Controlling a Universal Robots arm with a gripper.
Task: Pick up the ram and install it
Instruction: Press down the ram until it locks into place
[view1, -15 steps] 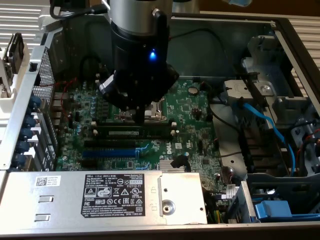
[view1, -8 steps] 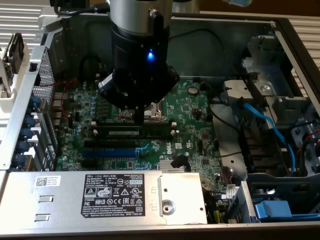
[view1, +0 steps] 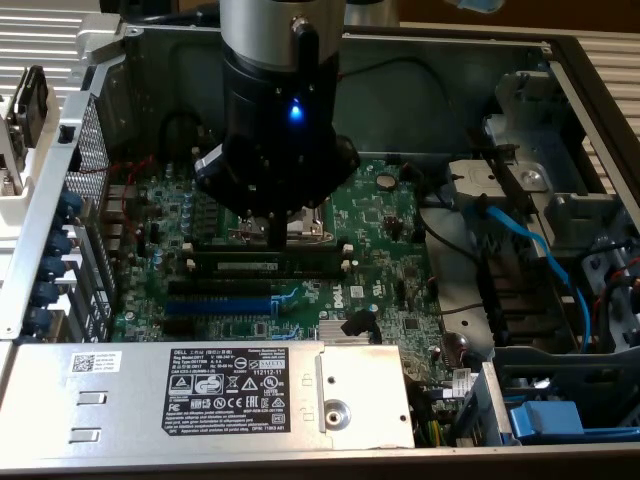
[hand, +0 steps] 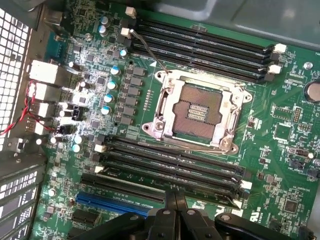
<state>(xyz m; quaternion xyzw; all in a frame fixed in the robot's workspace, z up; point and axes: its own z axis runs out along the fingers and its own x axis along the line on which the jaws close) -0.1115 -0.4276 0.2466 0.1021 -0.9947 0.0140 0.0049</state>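
Your pincer (view1: 268, 228) hangs low over the green motherboard (view1: 390, 235) inside the open computer case (view1: 560, 60), its fingers pressed together and holding nothing. The ram (view1: 262, 266) lies seated in a black memory slot just below the pincer tip in the exterior view, its pale label facing up, between the white end clips. In the wrist view, the closed fingers (hand: 176, 212) sit near the lower bank of black memory slots (hand: 170, 165), beside the bare CPU socket (hand: 197, 111) and the blue slot (hand: 115, 205).
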